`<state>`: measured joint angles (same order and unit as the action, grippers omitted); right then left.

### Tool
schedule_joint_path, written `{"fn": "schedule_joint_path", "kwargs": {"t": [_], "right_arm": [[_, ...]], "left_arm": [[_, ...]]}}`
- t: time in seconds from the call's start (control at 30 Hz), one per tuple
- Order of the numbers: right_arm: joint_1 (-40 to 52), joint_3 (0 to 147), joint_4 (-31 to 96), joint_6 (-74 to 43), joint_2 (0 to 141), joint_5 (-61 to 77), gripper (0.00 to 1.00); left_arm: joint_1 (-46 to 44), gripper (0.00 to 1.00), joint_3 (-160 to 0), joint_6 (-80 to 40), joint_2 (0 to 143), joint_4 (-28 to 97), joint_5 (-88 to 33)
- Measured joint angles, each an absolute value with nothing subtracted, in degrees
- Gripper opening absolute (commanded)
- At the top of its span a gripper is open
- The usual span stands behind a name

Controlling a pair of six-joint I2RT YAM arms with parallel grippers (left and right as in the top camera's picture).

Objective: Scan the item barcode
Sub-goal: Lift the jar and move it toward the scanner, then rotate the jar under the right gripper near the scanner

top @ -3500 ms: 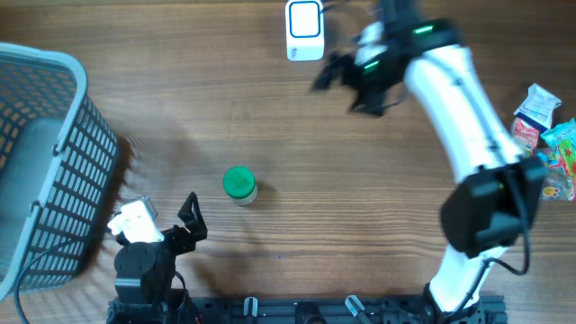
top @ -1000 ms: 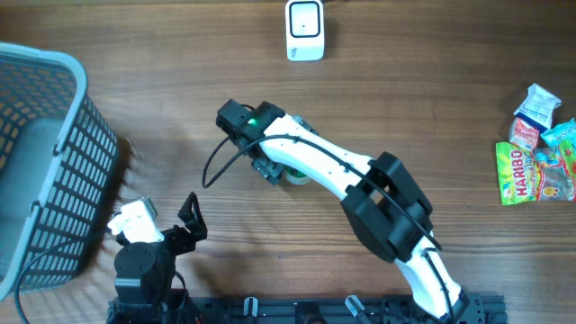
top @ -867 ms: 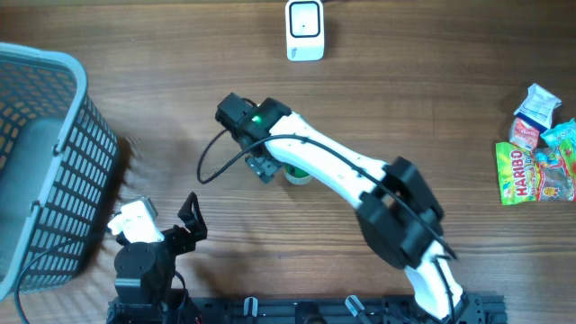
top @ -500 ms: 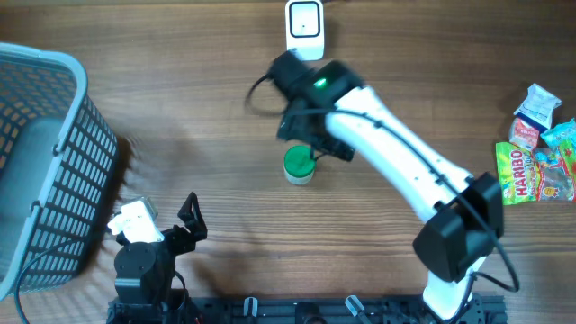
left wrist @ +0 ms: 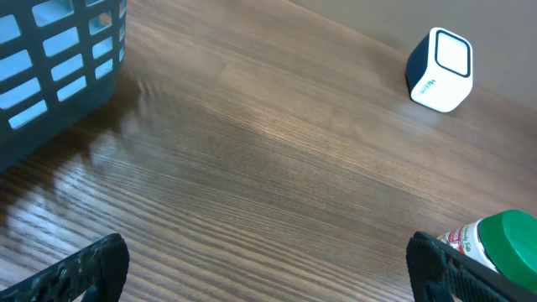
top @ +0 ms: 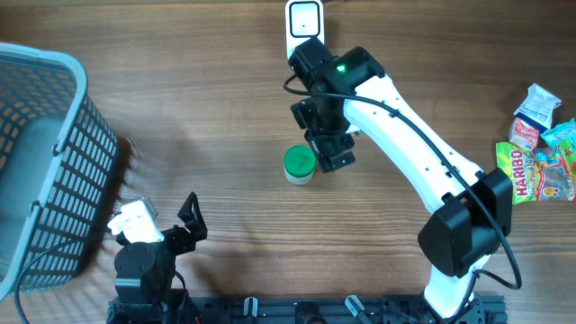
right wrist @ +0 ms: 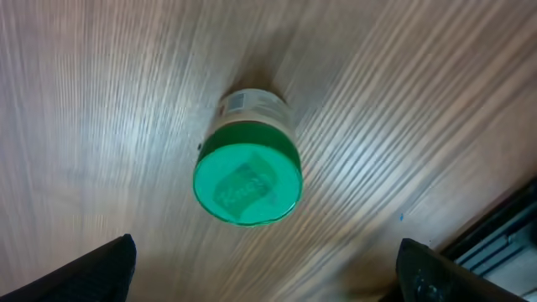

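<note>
A wooden surface (top: 180, 108) seen from above, with my two arms reaching over it from the near edge. A small round jar with a bright green lid (top: 300, 165) stands upright near the middle of the surface, so its long axis points straight up at the overhead camera. My right pincer (top: 328, 148) hovers just beside the jar, on its right, with the fingers spread wide apart and nothing between them. From the right wrist camera the green lid (right wrist: 247, 184) sits face-on and roughly centred between my two dark fingertips (right wrist: 92, 268), and a pale label shows on the jar's side, its print too small to read. My left pincer (top: 189, 216) rests near the front edge, well apart from the jar, also wide apart and empty; its camera catches only the jar's edge (left wrist: 503, 243). The right arm is clearly the nearer one. A white box-shaped scanner with a blue border (top: 304, 27) stands at the far edge, beyond the jar. A grey plastic mesh basket (top: 54, 162) occupies the left side. I judge that the next move calls for shifting my right pincer slightly left and down to straddle the jar.
</note>
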<state>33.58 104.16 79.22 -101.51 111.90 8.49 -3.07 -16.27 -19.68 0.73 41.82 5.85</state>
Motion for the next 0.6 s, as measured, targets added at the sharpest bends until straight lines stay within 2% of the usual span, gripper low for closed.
{"fn": "schedule_joint_path", "kwargs": {"t": [0.3,0.6], "right_arm": [[33.61,98.45,70.32,-106.56,113.78,8.91,1.00],[34.44,97.62,69.52,-106.17,115.85,9.45,1.00]], "left_arm": [[-3.07,1.00,-16.27,-19.68,0.73,41.82,5.85],[-3.07,1.00,-16.27,-19.68,0.75,41.82,5.87]]}}
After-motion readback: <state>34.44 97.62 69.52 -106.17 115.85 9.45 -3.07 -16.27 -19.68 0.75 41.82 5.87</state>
